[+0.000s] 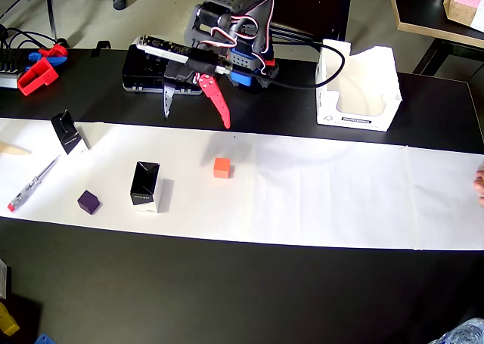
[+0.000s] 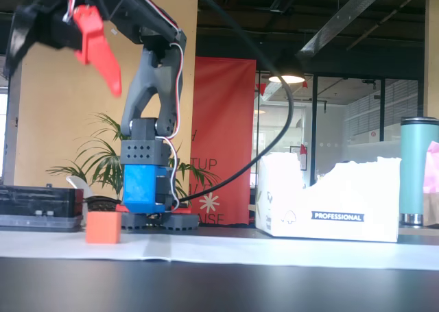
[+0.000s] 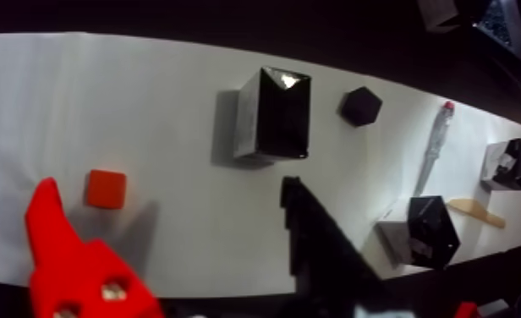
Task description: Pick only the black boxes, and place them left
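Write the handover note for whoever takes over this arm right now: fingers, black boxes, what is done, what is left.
Gripper: fingers open, empty, raised near the paper's back edge.
Standing black box: on the paper beside the purple cube, not yet picked.
Left-end black box: at the paper's left end in the overhead view, apparently placed. The wrist view shows what looks like a farther black box beyond it.
Left to do: carry the standing box left. Leave the purple cube and orange cube.
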Tool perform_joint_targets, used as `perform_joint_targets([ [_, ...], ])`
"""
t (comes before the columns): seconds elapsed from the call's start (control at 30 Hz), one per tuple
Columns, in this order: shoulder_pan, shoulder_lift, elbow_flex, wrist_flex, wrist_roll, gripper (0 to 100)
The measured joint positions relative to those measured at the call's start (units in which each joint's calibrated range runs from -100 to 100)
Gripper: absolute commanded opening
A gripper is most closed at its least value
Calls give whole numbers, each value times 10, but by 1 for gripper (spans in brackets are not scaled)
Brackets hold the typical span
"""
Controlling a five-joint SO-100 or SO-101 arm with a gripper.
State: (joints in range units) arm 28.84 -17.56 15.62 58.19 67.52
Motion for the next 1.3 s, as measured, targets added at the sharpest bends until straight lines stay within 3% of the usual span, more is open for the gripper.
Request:
perform_joint_targets([
  [0.47, 9, 91, -6, 0, 0, 50],
  [1.3, 16, 400, -307, 0, 0, 49],
])
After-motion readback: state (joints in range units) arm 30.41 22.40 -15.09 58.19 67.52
